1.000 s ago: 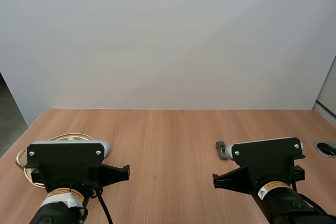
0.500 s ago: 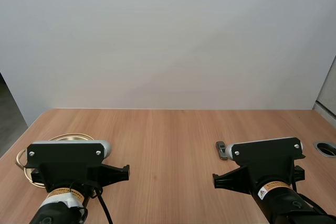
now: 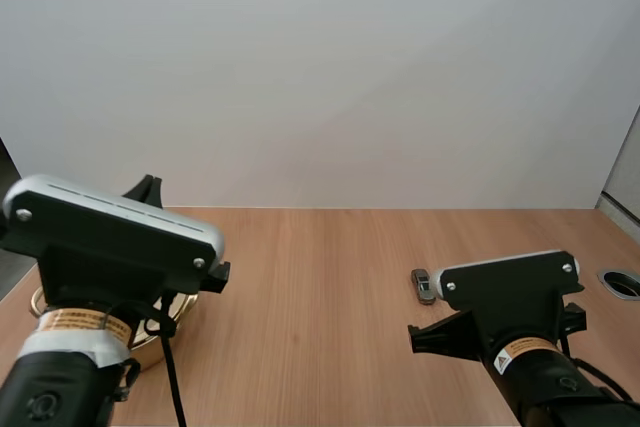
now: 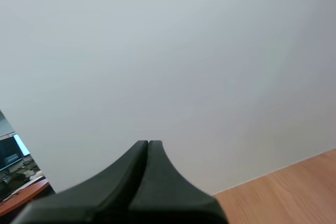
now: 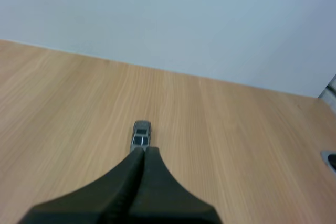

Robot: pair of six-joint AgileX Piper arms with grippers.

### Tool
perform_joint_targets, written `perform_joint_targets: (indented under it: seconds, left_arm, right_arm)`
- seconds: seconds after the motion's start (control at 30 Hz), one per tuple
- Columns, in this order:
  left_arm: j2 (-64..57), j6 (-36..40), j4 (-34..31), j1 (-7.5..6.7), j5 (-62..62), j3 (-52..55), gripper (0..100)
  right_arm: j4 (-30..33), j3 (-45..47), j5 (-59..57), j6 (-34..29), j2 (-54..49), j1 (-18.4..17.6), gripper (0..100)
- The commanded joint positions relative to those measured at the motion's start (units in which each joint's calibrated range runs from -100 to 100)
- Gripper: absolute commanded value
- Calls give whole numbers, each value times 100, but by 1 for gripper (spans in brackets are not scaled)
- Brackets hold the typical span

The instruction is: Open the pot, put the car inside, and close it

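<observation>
1 small grey toy car (image 5: 140, 134) on wooden table (image 3: 320, 267), right of centre, just beyond right gripper (image 5: 144, 149), fingers pressed together, empty | 1 gold metal pot (image 3: 182, 309) near left, partly hidden beneath left gripper (image 4: 148, 142), likewise closed, empty

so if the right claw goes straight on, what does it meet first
Most likely the toy car, on the table just ahead of the shut right claw; the claw is held above the table, though its exact height is unclear.

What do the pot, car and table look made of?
Pot: probably metal, judging by its shiny gold-toned wall.
Car: grey glossy body with dark windows; metal or plastic, too small to tell.
Table: wood or wood-look laminate; light, matte, with straight grain lines.
</observation>
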State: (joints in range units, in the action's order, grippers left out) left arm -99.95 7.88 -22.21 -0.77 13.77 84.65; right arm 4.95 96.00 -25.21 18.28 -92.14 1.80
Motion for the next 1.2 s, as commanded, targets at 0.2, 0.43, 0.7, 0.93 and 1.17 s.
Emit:
perform_joint_targets:
  seconds: [0.2, 0.43, 0.7, 0.93, 1.17]
  left_arm:
    - [228, 855, -407, 9, 1874, -935, 0]
    - [2068, 1926, -1007, 253, 3084, -2462, 0]
    - [4471, 1010, -18, 710, 3890, -3954, 0]
    - [6254, -563, 755, 805, 5849, -4154, 0]
    - [6678, -498, -130, 883, 6166, -4154, 1]
  right_arm:
    - [1365, -2129, -263, 43, 177, -29, 0]
    - [1370, -3296, -2235, 43, 342, -37, 0]
    - [968, -3322, -3188, 704, 350, -163, 0]
    - [288, -3267, -3766, 1123, 350, -251, 0]
    - [-291, -2884, -3820, 1228, 350, -250, 0]
